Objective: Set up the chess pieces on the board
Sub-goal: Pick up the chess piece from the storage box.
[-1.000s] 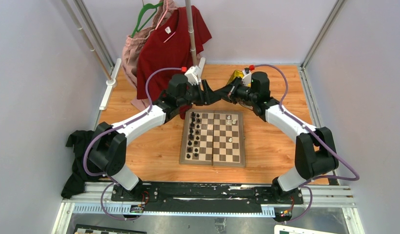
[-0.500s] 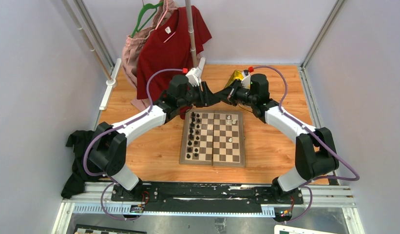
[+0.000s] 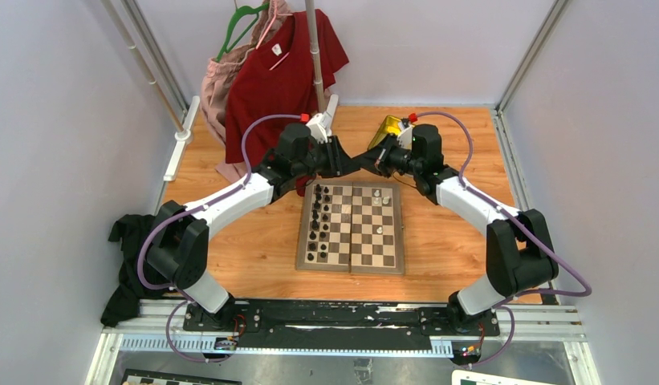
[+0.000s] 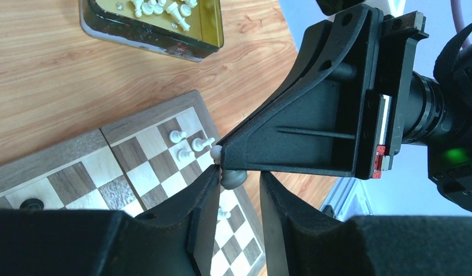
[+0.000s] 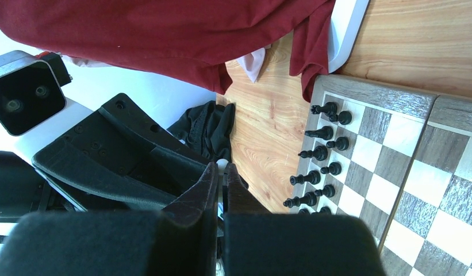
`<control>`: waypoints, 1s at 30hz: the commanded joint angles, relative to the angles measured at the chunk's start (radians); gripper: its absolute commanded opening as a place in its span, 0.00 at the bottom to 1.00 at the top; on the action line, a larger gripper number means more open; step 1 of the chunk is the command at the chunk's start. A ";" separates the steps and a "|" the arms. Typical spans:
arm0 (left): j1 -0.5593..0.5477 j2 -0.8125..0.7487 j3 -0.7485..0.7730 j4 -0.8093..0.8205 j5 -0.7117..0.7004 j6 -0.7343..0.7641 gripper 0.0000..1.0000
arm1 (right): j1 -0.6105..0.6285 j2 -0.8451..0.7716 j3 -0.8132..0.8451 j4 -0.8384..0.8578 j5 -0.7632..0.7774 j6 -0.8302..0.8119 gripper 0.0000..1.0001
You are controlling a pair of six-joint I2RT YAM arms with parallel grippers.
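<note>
Brown-checkered board, cream chess pieces, gold tin

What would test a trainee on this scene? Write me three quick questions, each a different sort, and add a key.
1. True or false: the gold tin holds white chess pieces.
2. What is the right gripper shut on? A) the gold tin B) a white chess piece C) nothing
3. Fill in: in the top view, the black chess pieces stand along the board's ____ side.
Key: 1 true; 2 B; 3 left.
</note>
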 commanded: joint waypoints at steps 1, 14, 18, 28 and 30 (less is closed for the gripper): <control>0.023 0.005 0.006 0.099 -0.046 0.000 0.36 | 0.050 0.002 -0.025 -0.026 -0.074 -0.007 0.00; 0.033 0.012 0.017 0.105 -0.020 0.004 0.25 | 0.070 0.017 -0.026 -0.023 -0.079 0.004 0.00; 0.040 0.009 0.014 0.104 -0.012 0.008 0.22 | 0.074 0.017 -0.028 -0.023 -0.079 0.005 0.00; 0.068 -0.012 -0.015 0.104 0.018 0.044 0.17 | 0.073 0.004 -0.035 -0.042 -0.085 -0.014 0.00; 0.073 -0.015 -0.019 0.103 0.024 0.048 0.17 | 0.073 0.004 -0.034 -0.043 -0.087 -0.017 0.00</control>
